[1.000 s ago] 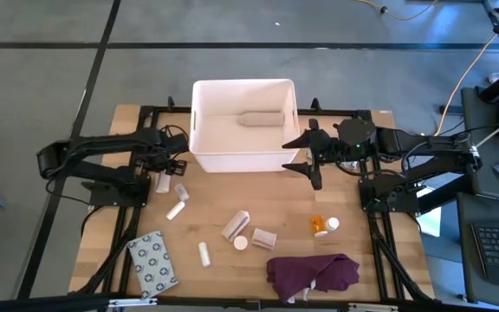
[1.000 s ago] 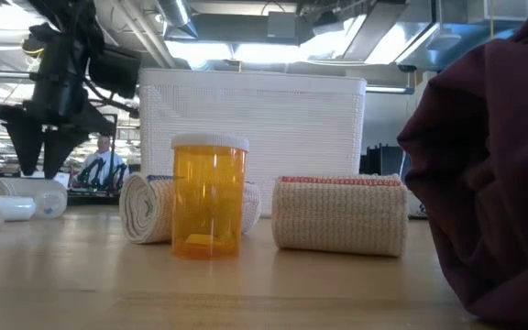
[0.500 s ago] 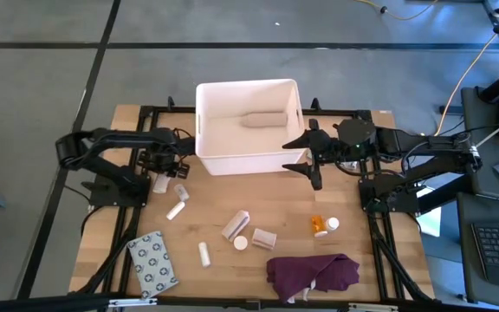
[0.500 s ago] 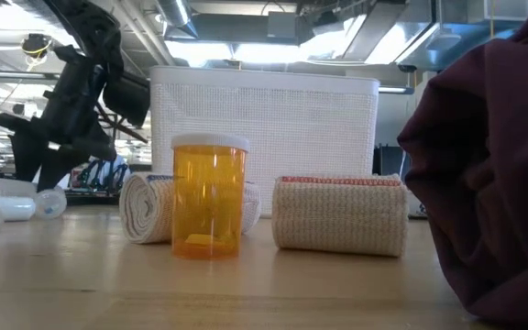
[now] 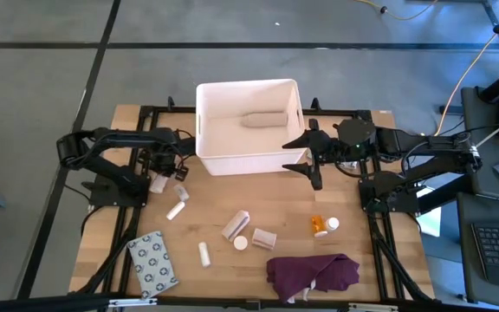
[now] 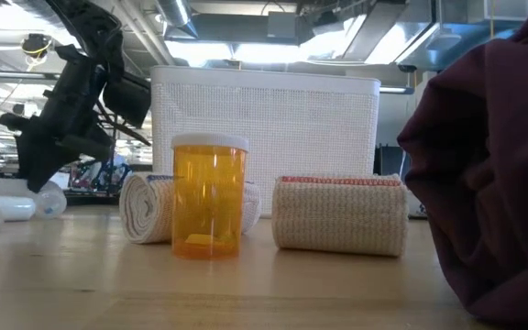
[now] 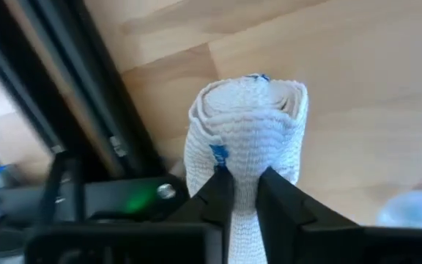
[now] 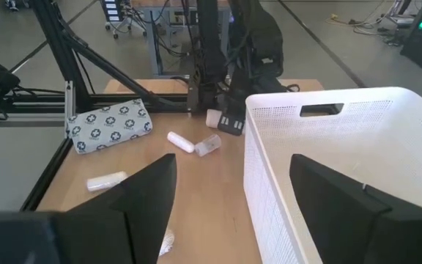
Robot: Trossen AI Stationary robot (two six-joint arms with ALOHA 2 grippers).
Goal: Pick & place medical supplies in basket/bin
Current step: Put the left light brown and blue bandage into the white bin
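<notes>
The left tool (image 7: 244,192) pinches one white roll (image 7: 246,139) on the surface (image 5: 284,221) beside the bin (image 5: 248,126), which holds one roll (image 5: 262,119). The right tool (image 5: 306,156) hangs wide open, empty. One bottle (image 6: 209,195), one packet (image 5: 152,262).

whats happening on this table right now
The left gripper is down at the table's left side, pinching a white gauze roll. The right gripper hangs open beside the white bin, which holds one roll. The pill bottle, other rolls and a patterned packet lie on the table.
</notes>
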